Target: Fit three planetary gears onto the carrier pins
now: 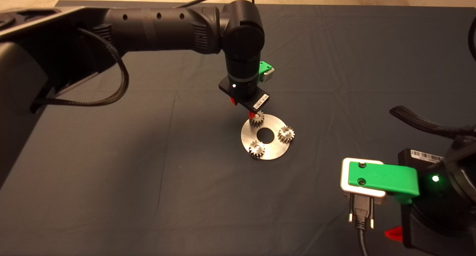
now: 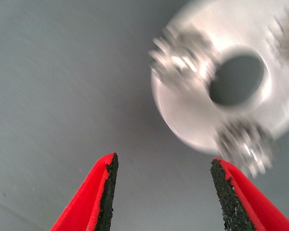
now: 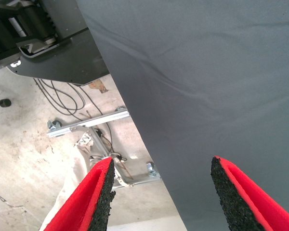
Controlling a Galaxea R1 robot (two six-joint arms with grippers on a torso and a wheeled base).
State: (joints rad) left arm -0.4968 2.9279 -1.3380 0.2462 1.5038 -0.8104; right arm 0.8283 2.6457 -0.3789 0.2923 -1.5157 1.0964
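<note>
Blurred planetary gears [image 2: 183,60], pins hidden

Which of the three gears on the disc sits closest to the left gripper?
The gear at the far edge of the disc, directly under the left gripper, whose fingers are open. The other two gears sit on the disc's right and near sides, farther away.

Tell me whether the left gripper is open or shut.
Open. The left gripper shows its two red fingers spread with bare mat between them, holding nothing, beside the carrier disc.

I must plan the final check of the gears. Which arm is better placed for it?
Probably the left: its hand, open, hovers beside the disc, where three gears sit. The right hand waits at the mat's edge.
</note>
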